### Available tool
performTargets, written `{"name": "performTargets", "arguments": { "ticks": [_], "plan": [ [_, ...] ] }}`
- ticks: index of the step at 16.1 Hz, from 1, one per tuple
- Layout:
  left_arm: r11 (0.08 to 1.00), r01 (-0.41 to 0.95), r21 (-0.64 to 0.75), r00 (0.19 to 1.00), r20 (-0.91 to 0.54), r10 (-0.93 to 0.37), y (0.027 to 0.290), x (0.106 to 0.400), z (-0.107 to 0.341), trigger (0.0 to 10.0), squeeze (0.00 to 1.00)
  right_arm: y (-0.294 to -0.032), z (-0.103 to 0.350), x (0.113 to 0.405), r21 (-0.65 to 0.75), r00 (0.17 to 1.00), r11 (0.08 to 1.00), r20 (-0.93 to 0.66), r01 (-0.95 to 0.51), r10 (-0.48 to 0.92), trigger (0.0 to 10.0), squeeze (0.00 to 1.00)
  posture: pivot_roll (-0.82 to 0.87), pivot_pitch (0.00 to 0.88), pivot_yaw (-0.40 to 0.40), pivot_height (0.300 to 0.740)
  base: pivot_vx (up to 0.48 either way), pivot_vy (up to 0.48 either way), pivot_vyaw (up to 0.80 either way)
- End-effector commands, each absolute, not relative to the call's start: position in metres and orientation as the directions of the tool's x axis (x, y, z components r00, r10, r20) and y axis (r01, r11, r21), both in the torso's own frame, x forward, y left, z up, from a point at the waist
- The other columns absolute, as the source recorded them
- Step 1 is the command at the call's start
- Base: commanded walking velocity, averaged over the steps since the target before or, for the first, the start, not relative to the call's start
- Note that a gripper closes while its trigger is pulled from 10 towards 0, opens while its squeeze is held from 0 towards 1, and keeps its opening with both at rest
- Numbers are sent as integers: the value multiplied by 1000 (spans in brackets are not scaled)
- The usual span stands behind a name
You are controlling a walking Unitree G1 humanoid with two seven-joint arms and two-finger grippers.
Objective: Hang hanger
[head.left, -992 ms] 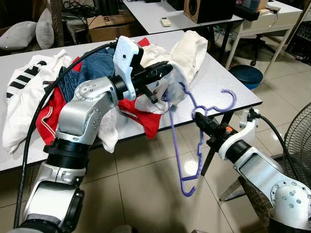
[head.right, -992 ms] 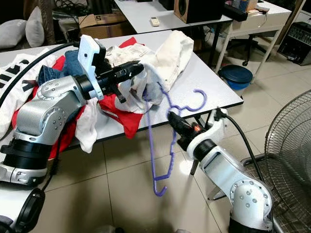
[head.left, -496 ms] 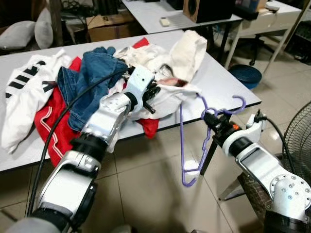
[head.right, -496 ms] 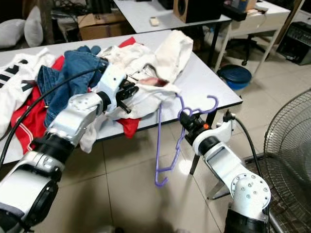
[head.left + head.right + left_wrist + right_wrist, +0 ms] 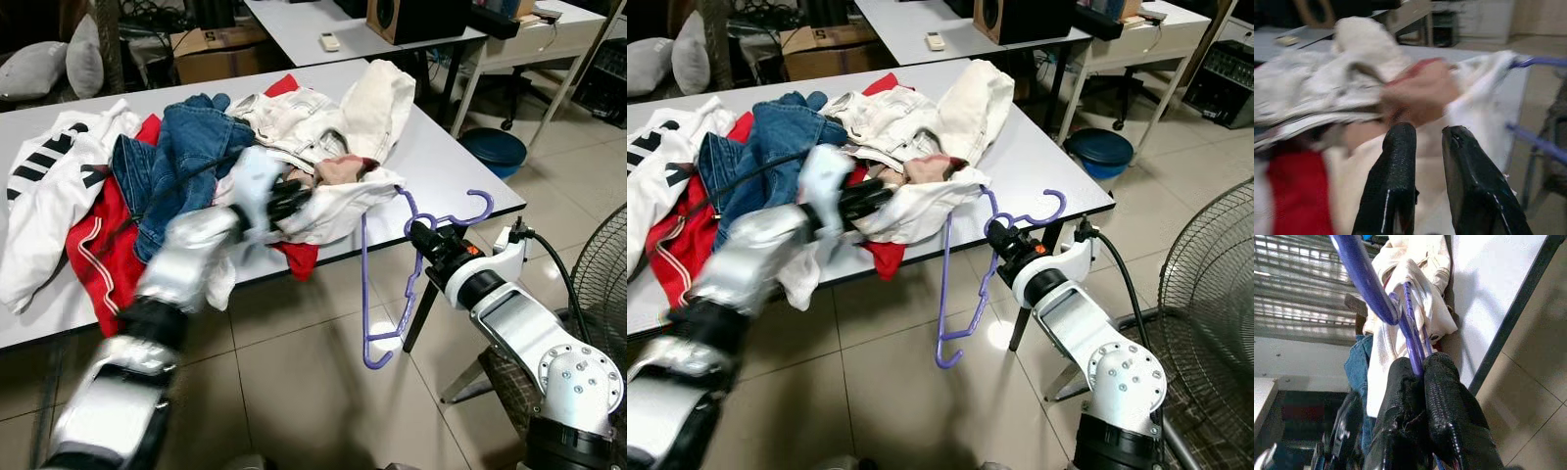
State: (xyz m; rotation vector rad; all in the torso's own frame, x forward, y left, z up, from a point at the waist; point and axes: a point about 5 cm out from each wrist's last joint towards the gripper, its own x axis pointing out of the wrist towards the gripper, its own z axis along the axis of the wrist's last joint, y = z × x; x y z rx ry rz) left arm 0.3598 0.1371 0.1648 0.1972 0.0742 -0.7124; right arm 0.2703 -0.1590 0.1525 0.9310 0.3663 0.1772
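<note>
The left arm [image 5: 186, 264] is smeared by motion blur (its gripper [image 5: 284, 201] included), hiding its outline.

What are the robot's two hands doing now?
Left hand: open, holding nothing, by the white cloth garment.
Right hand: closed on the purple plastic hanger.

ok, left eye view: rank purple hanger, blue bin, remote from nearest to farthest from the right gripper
1. Purple hanger: clamped in the right gripper, off the table's front edge.
2. Blue bin: on the floor beyond the table's right end.
3. Remote: on the far table, at the back.
</note>
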Motion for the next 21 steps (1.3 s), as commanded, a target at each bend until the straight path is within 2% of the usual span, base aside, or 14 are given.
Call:
{"name": "performTargets", "arguments": {
  "ticks": [1,2,3,5,6,7,11,14,16,18,19,21],
  "plan": [
    [729,664,165,748,-132,-651,140,356,168,10000,227,-158,156,274,807,929,591,-224,7,295,10000,0,-152,0,51,740,0,0,0],
    [701,694,166,720,-162,-674,143,347,163,10000,1000,-158,156,275,807,929,590,-223,7,294,10000,0,-149,0,53,740,0,0,0],
    [654,727,211,687,-219,-693,144,337,156,10000,1000,-158,156,276,808,930,589,-221,7,292,10000,0,-145,0,55,740,0,0,0],
    [636,676,372,735,-290,-613,153,334,137,10000,1000,-158,157,277,813,934,582,-215,8,287,10000,0,-141,0,57,740,0,0,0],
    [601,676,426,732,-304,-609,153,333,131,10000,792,-158,157,278,814,934,581,-214,8,286,10000,0,-137,0,57,740,0,0,0],
    [599,674,432,734,-296,-612,153,331,129,10000,0,-157,157,278,816,934,579,-213,8,287,10000,0,-138,0,60,740,0,0,0],
    [593,604,533,785,-267,-559,157,335,129,10000,0,-156,157,278,819,935,574,-206,4,288,10000,0,-138,0,67,740,0,0,0],
    [557,617,556,772,-291,-565,155,337,121,10000,0,-156,157,278,820,936,572,-203,3,287,10000,0,-139,0,69,740,0,0,0],
    [527,629,572,760,-308,-572,151,337,116,6000,0,-155,157,279,821,936,571,-202,2,287,10000,0,-140,0,69,740,0,0,0],
    [547,607,577,779,-294,-554,150,340,114,471,0,-155,157,280,820,935,573,-202,-1,290,10000,0,-142,0,66,740,0,0,0],
    [551,602,578,782,-288,-552,150,341,114,0,0,-154,157,280,819,935,574,-202,-1,290,10000,0,-142,0,65,740,0,0,0],
    [564,593,576,792,-288,-538,149,344,111,0,0,-153,157,281,817,934,576,-203,-5,296,10000,0,-144,0,61,740,0,0,0]
  ]
}}
